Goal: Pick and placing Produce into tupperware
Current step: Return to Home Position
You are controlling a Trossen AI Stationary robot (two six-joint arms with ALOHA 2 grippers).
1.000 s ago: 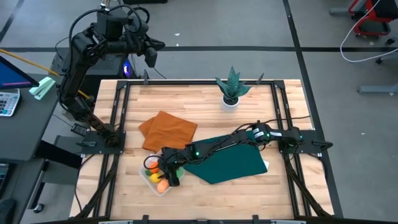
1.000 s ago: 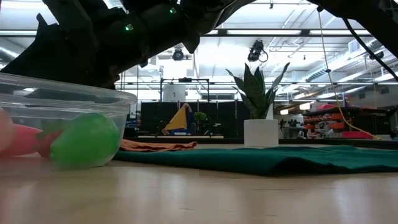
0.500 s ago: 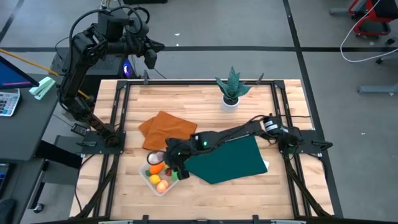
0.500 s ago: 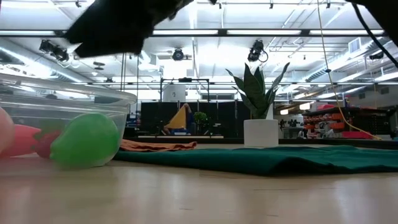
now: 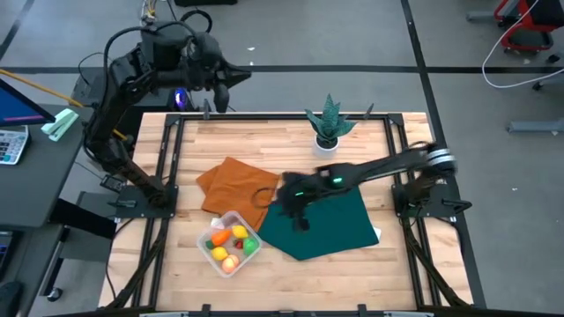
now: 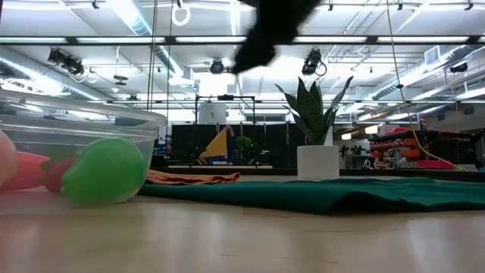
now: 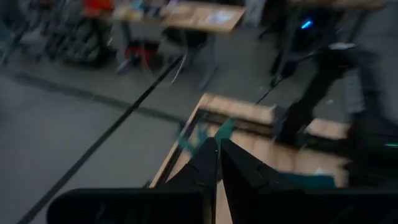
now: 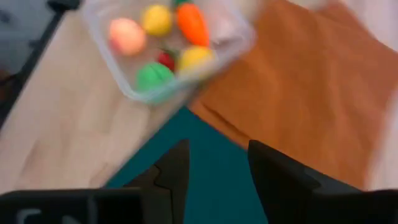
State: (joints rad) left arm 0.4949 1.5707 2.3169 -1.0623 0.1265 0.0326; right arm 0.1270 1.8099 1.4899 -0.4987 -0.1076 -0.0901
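The tupperware [image 5: 204,248] sits on the left side of the bench [image 5: 264,141], just beside the green cloth [image 5: 330,224]. The produce [image 5: 231,246] lies inside it: yellow, peach, orange, red and green pieces. The right end effector [image 5: 295,214] hovers above the green cloth's left edge, near the orange cloth [image 5: 233,180], its fingers [image 8: 174,171] apart and holding nothing. The left end effector [image 5: 220,93] hangs raised beyond the bench's back-left corner, fingers [image 7: 208,165] pressed together.

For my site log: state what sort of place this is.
Probably a robotics lab in an industrial hall: a framed wooden table carrying two robot arms, a bare concrete floor around it, and a high strip-lit ceiling.
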